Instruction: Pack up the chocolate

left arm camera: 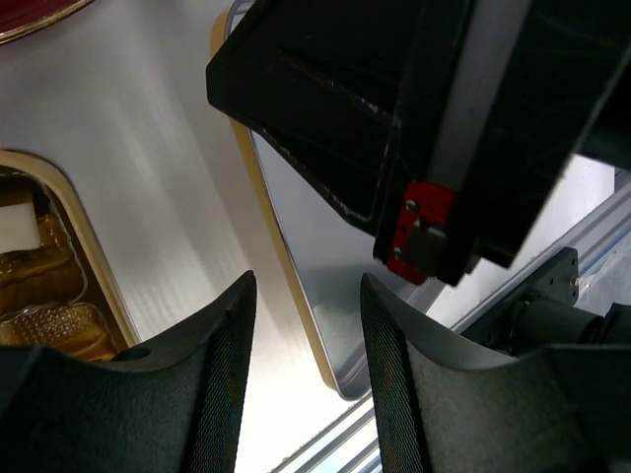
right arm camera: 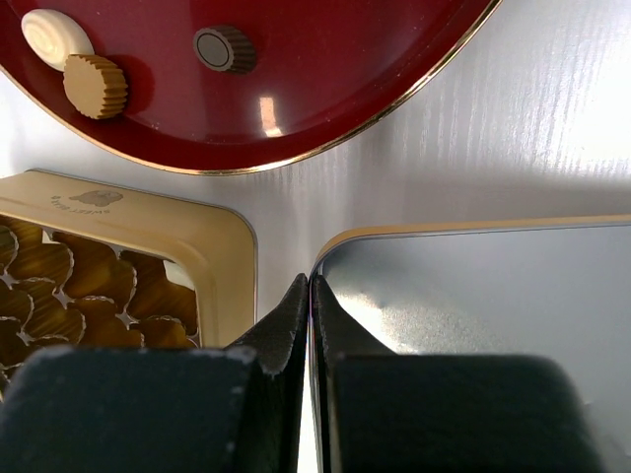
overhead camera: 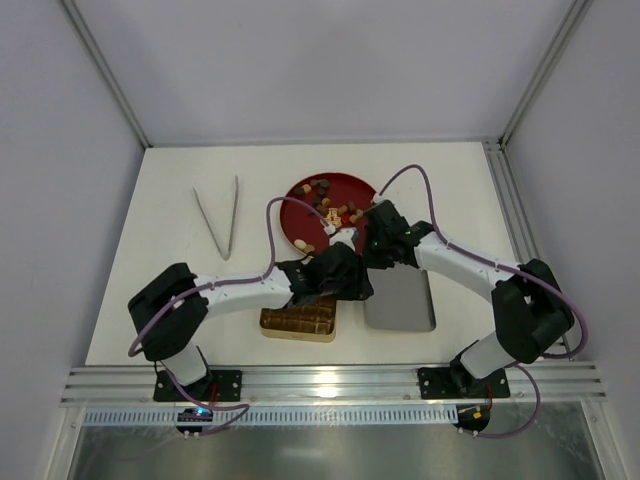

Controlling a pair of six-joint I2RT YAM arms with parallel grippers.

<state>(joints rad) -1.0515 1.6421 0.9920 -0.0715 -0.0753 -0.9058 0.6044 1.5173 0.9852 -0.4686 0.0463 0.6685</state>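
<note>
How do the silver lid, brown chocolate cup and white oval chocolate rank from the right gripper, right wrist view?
1. Silver lid, beside the right gripper, right side.
2. Brown chocolate cup, ahead, slightly left.
3. White oval chocolate, far left.

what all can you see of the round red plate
The round red plate looks glossy, perhaps lacquered metal, with a thin gold rim. It lies flat on the white table, back of centre, just beyond the gold gridded box and the flat grey lid. Brown, tan and cream chocolate pieces lie scattered on it; much of it is bare.
</note>
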